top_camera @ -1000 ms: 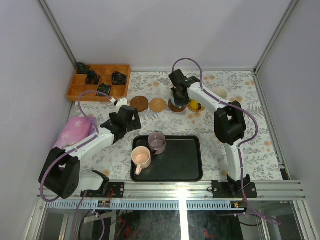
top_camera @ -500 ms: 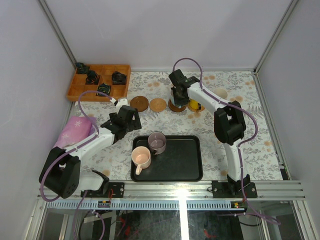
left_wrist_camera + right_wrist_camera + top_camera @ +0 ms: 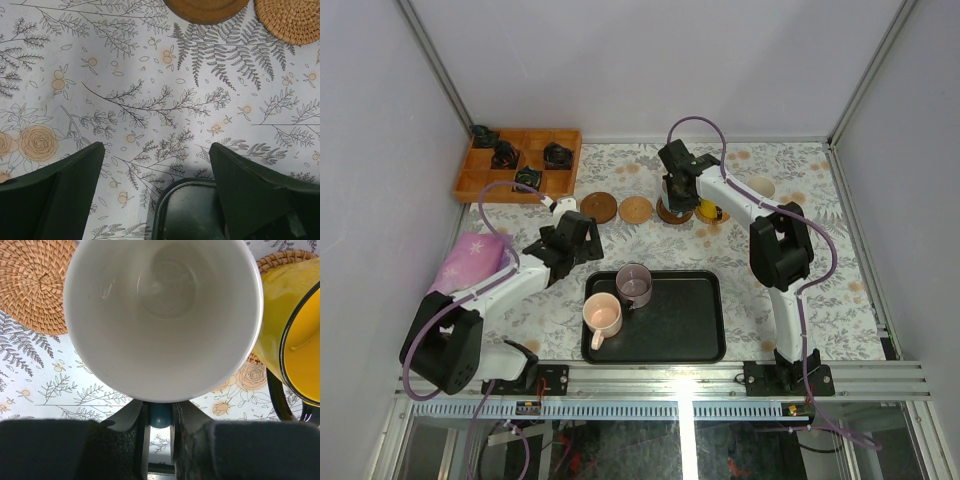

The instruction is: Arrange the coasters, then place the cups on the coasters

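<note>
At the far left we note a wooden compartment box holding small black objects, and nearer the arms a pink cloth.

The left gripper hovers over the floral tablecloth with its fingers spread wide and nothing between them. The corner of the black tray lies beneath it. Ahead of it lie a dark wooden coaster and a woven coaster, side by side and apart.

On the tray's left end stand the peach-pink cup and the mauve-grey cup, close together.

Further right, the right gripper is closed on the handle of the blue cup, which is upright with its pale inside facing the wrist camera. From above, it sits over a second dark coaster. We cannot tell whether it rests on it.

Just to its right the yellow cup stands on another woven coaster.
</note>
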`<state>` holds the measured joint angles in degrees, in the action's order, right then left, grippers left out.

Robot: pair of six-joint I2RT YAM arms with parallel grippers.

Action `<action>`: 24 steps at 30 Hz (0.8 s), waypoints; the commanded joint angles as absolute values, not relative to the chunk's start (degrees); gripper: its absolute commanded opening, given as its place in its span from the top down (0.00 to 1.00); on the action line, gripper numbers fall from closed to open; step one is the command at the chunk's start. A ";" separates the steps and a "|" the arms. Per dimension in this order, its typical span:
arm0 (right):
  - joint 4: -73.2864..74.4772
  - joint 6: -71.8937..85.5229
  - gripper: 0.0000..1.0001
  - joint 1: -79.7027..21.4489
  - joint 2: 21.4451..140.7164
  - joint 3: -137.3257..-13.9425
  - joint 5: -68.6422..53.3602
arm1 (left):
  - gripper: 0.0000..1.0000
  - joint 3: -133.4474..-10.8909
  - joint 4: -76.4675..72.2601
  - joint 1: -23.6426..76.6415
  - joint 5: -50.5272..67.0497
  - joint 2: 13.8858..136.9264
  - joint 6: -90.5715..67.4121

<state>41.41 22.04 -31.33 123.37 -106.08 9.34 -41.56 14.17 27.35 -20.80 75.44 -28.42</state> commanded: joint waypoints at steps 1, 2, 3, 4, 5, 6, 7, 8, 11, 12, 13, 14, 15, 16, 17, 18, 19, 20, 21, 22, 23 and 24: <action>41.74 22.46 0.89 -31.12 120.19 -107.65 8.73 | 0.14 -43.79 14.00 27.60 -21.00 76.26 -27.77; 41.90 22.54 0.82 -31.12 120.29 -107.74 8.75 | 0.14 -43.83 13.98 27.64 -21.07 76.29 -27.71; 41.92 22.65 0.76 -31.14 120.18 -107.70 8.71 | 0.14 -43.79 13.97 27.56 -21.09 76.37 -27.69; 41.78 22.75 0.70 -31.14 120.02 -107.52 8.70 | 0.14 -43.80 13.97 27.55 -21.15 76.42 -27.69; 41.63 22.84 0.64 -31.12 119.84 -107.26 8.70 | 0.14 -43.78 13.97 27.59 -21.18 76.45 -27.69; 41.57 22.93 0.59 -31.12 119.70 -107.17 8.59 | 0.14 -43.78 13.97 27.65 -21.18 76.46 -27.69; 41.49 22.89 0.56 -31.11 119.53 -107.01 8.48 | 0.14 -43.85 13.97 27.60 -21.18 76.48 -27.66; 41.49 22.90 0.54 -31.12 119.47 -106.88 8.32 | 0.14 -43.82 13.97 27.59 -21.18 76.53 -27.68; 41.22 23.04 0.50 -31.12 118.78 -105.97 8.04 | 0.14 -43.81 14.06 27.62 -21.28 76.49 -27.69; 41.04 23.03 0.50 -31.14 118.44 -105.50 8.00 | 0.14 -43.78 14.06 27.60 -21.27 76.54 -27.69; 40.85 23.03 0.50 -31.12 118.04 -105.21 7.88 | 0.14 -43.79 14.06 27.60 -21.27 76.55 -27.64; 40.79 23.03 0.50 -31.11 117.77 -104.92 7.88 | 0.14 -43.77 14.06 27.60 -21.27 76.63 -27.60; 40.90 23.03 0.49 -31.11 117.45 -104.68 7.91 | 0.14 -43.88 14.06 27.61 -21.27 76.68 -27.60; 41.02 23.03 0.49 -31.11 117.16 -104.49 7.99 | 0.14 -43.95 14.06 27.59 -21.27 76.71 -27.60; 41.23 23.03 0.49 -31.14 116.71 -104.31 7.99 | 0.14 -43.95 14.06 27.60 -21.30 76.73 -27.52; 41.41 23.07 0.48 -31.18 116.30 -104.06 8.07 | 0.14 -44.00 14.02 27.60 -21.21 76.66 -27.47; 41.66 23.10 0.48 -31.29 115.62 -103.62 8.32 | 0.14 -43.90 13.87 27.60 -21.03 76.40 -27.30; 41.67 23.19 0.46 -31.48 114.57 -102.65 8.72 | 0.14 -43.75 13.56 27.70 -20.67 76.11 -27.07; 41.55 23.37 0.45 -31.73 113.34 -101.61 9.27 | 0.14 -43.64 13.27 27.73 -20.39 75.72 -26.81; 41.20 23.47 0.44 -32.16 111.97 -100.26 9.96 | 0.14 -43.40 13.01 27.77 -20.18 75.16 -26.66; 40.72 23.61 0.42 -32.69 110.34 -98.82 10.73 | 0.14 -43.26 12.87 27.84 -20.08 74.58 -26.45; 40.17 23.72 0.40 -33.35 108.67 -97.12 11.59 | 0.14 -43.10 12.91 27.95 -19.86 74.06 -26.12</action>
